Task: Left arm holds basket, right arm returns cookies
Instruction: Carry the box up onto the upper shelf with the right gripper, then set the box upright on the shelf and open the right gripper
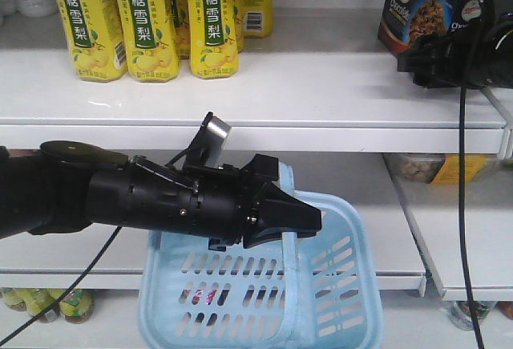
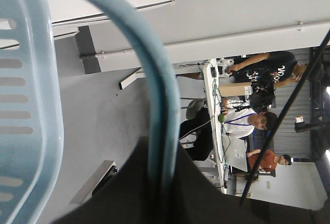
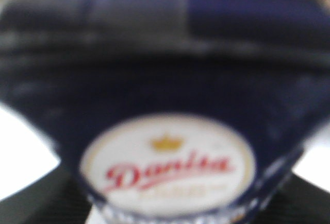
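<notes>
The light blue basket [image 1: 264, 301] hangs in front of the lower shelves. My left gripper [image 1: 309, 219] is shut on its handle [image 1: 290, 196]. In the left wrist view the handle [image 2: 149, 80] curves down between the black jaws of the left gripper [image 2: 162, 180], with the slotted basket wall [image 2: 26, 110] at the left. The cookies [image 1: 417, 8], a dark box, stand at the right end of the top shelf, with my right gripper [image 1: 421, 60] shut on them. Close up, the cookies [image 3: 165, 69] and their round logo [image 3: 167, 165] fill the right gripper [image 3: 167, 206].
Yellow drink bottles [image 1: 144, 20] stand in a row at the top shelf's left. The white shelf edge [image 1: 240, 136] runs above the left arm. A snack pack [image 1: 433, 168] lies on the right middle shelf. A black cable [image 1: 463, 204] hangs from the right arm. Something small and pink [image 1: 196, 294] shows through the basket's slots.
</notes>
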You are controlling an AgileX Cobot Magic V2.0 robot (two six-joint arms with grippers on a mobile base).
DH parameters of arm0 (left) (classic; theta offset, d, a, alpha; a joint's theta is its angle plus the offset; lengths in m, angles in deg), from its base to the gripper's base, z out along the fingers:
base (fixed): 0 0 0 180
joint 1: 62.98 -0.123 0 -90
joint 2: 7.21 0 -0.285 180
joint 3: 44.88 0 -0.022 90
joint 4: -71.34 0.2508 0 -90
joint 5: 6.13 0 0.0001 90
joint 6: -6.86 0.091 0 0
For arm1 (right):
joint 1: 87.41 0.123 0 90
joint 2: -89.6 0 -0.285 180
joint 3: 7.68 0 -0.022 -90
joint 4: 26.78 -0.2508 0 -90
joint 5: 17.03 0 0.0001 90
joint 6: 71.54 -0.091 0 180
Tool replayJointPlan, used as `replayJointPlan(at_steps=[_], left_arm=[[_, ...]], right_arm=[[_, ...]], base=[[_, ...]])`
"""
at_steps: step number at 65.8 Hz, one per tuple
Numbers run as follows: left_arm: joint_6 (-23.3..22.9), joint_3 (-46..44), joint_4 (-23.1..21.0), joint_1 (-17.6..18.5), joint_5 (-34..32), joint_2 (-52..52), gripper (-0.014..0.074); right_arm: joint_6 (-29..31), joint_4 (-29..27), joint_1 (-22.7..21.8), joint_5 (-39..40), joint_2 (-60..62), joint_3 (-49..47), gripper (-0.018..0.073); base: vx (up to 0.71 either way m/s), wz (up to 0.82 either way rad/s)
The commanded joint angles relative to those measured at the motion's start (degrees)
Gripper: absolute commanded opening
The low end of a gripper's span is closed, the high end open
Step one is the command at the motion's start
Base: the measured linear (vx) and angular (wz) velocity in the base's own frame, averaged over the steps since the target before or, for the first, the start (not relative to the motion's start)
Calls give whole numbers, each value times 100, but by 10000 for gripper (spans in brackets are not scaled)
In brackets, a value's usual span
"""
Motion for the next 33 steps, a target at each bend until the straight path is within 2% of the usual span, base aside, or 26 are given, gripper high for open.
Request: replayJointPlan(at_steps=[1,33], left_arm=[[141,-214,-713,-32,2,253,-3],[141,-214,-713,-32,2,253,-3]], right_arm=[[27,51,-33,242,335,-169,587],[48,261,-33,-608,1008,-169,591]], base=[[0,0],[0,0]])
